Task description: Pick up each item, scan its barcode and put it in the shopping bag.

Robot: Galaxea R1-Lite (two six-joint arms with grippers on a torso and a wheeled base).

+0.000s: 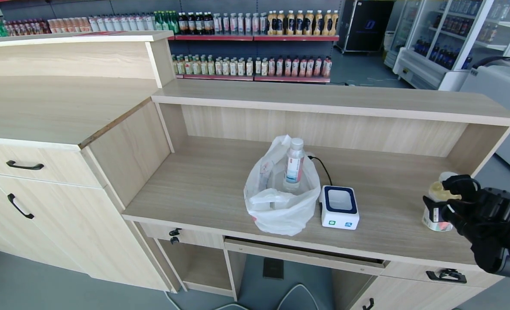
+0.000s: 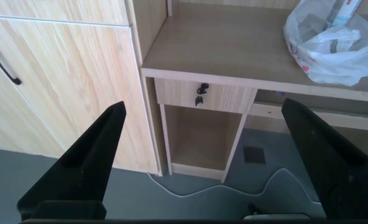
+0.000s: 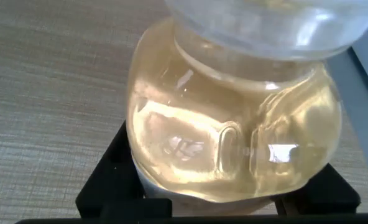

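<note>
Clasping yellow bottle (image 1: 435, 191), right hand (image 1: 444, 202), on counter (image 1: 220, 185)

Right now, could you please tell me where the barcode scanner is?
In the head view, the barcode scanner sits near the front edge of the counter, close beside the shopping bag on its right, left of the yellow drink bottle.

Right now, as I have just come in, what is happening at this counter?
A robot is working through a checkout. Its right gripper is shut on a bottle of yellow drink at the right end of the wooden counter. This bottle has not yet been brought to the scanner, which sits just to the right of the white shopping bag. A white-capped bottle already stands in the bag. The left gripper hangs open in front of the counter.
</note>
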